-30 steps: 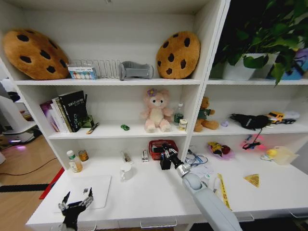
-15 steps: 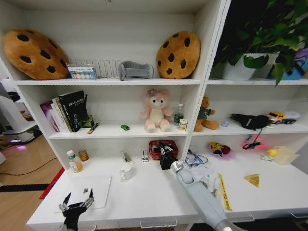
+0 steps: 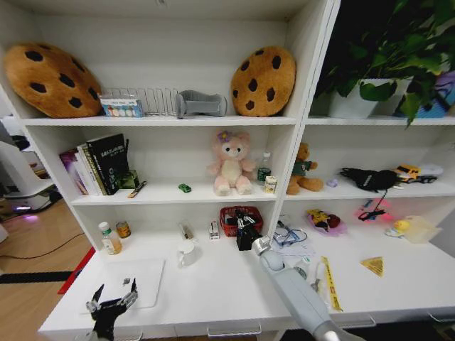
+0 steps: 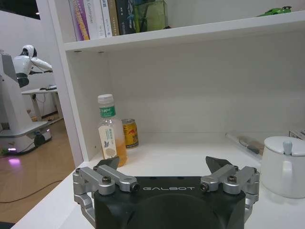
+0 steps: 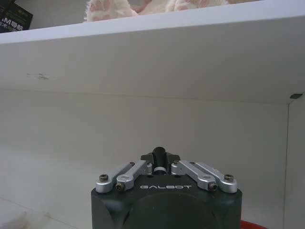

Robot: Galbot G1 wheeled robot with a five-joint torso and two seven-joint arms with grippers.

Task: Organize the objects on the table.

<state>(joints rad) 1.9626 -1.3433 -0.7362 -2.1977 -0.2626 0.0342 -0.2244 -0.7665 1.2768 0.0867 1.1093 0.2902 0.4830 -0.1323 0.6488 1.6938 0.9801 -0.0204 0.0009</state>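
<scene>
— Left end effector (image 3: pixel 111 303) first: how does it stand?
— Fingers spread wide, nothing between them. It hangs low at the front left edge of the table (image 3: pixel 213 284), just by a flat white sheet (image 3: pixel 128 282). Beyond it, at the back left, stand an orange drink bottle (image 4: pixel 109 131) and a small can (image 4: pixel 129 133) side by side.
— And further along?
— A white mug (image 3: pixel 187 253) sits mid-table, apart from both arms. Then the right end effector (image 3: pixel 244 229), reaching to the back of the table over the red basket (image 3: pixel 232 215).
— Open too?
— No, its fingers are drawn together, tips not quite touching; I can see a small dark object between them. A tiny green toy car (image 3: pixel 185 187) rests on the shelf above.
</scene>
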